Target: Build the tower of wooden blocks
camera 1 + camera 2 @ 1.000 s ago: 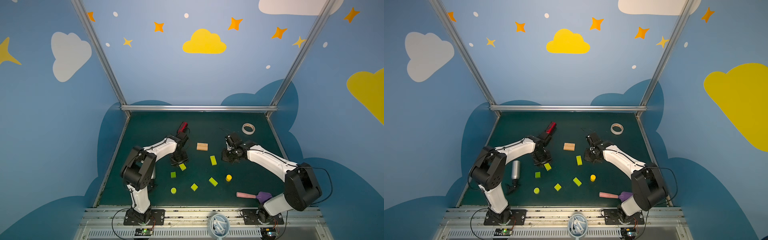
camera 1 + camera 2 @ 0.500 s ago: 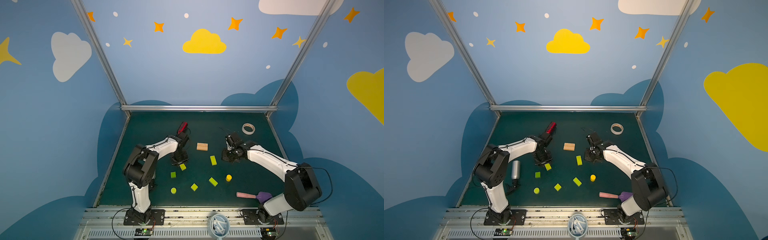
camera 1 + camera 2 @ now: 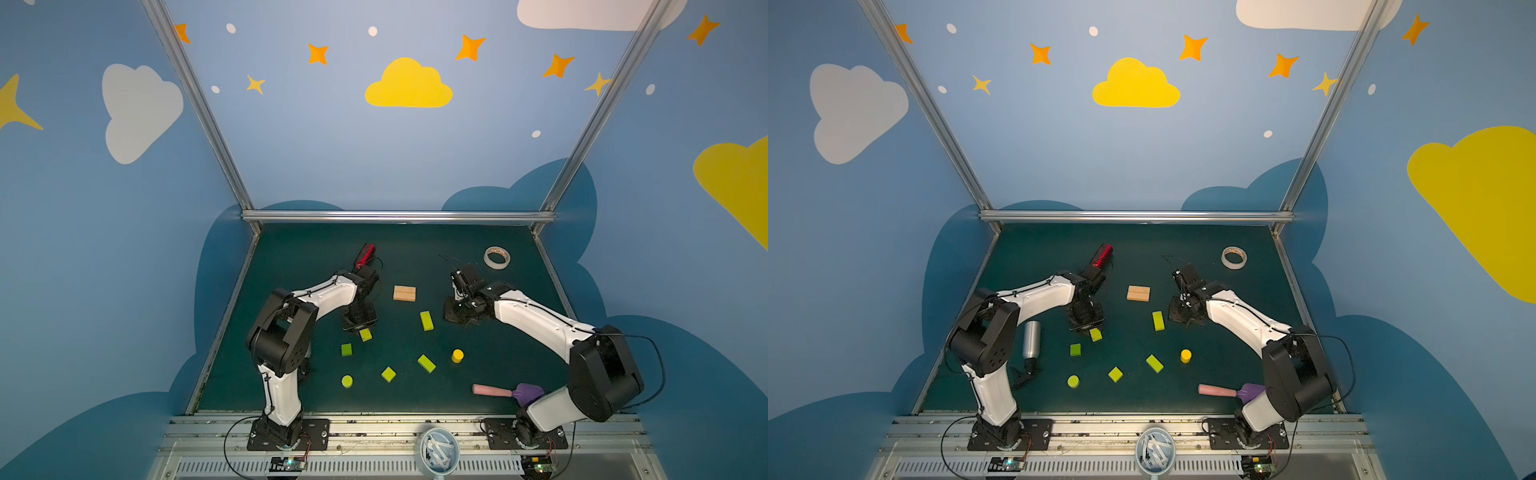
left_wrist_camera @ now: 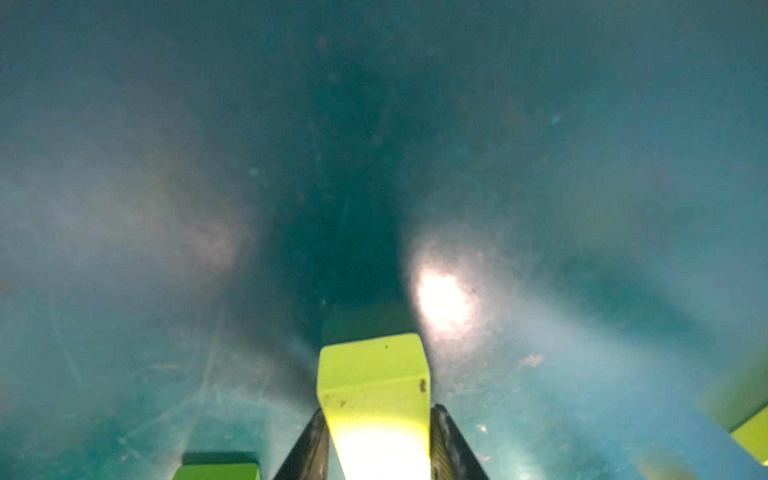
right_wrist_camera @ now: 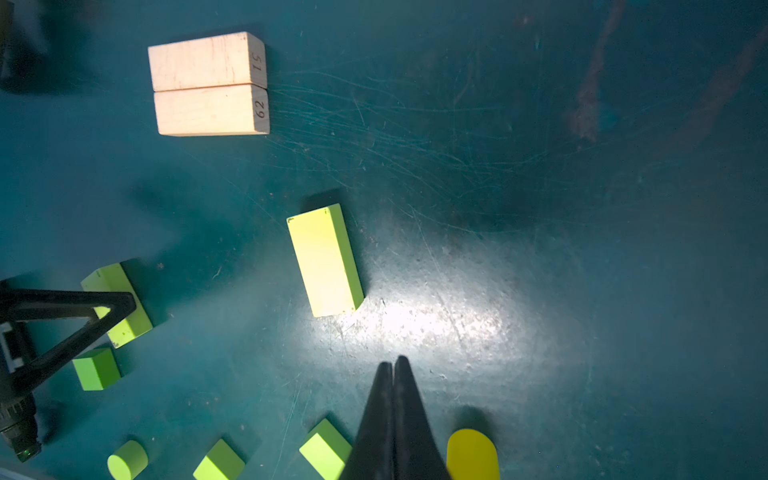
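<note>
REMOTE BENCH: I read places as a clock face on the green mat (image 3: 415, 249) in both top views, with twelve at the back wall.

My left gripper (image 4: 377, 411) pinches a lime-green bar (image 4: 374, 374) at about 8 o'clock, near the middle, with its jaws flat against the bar's two long sides. I cannot tell whether the bar is clear of the mat.

My right gripper (image 5: 392, 362) hangs at 3 o'clock, its jaws pressed together on nothing. A second lime-green bar (image 3: 427, 321) lies between it and the middle.

The two tan bars (image 3: 404, 293) lie side by side, touching, at 12 o'clock. The other wood blocks each lie alone on the mat:
- a lime-green cube (image 3: 346, 349) at 8 o'clock, just beyond the pinched bar
- a lime cylinder (image 3: 347, 381) at 7 o'clock
- a second lime-green cube (image 3: 388, 374) at 6 o'clock
- a third lime-green bar (image 3: 427, 363) at 5 o'clock
- a yellow cylinder (image 3: 457, 356) at 4 o'clock

Also on the mat are a tape roll (image 3: 496, 257) at 2 o'clock, a red tool (image 3: 365, 254) at 11 o'clock, and a pink-handled purple tool (image 3: 507, 390) at the rim at 4 o'clock.
</note>
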`<action>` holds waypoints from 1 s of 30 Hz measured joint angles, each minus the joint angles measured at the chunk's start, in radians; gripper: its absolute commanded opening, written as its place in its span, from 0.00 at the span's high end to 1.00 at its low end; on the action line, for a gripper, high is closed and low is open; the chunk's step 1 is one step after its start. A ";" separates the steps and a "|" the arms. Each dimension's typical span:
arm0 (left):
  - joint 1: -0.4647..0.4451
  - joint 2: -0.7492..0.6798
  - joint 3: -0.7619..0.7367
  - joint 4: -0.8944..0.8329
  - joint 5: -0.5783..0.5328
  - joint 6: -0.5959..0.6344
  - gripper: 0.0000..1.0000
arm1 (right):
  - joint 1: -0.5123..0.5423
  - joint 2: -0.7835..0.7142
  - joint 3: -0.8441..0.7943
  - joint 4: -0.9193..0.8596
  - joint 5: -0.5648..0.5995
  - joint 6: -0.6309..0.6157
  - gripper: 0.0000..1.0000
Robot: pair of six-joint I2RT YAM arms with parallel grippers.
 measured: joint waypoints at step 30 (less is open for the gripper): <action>-0.018 0.008 0.027 -0.036 -0.036 0.018 0.68 | 0.000 0.002 0.000 0.007 -0.011 0.006 1.00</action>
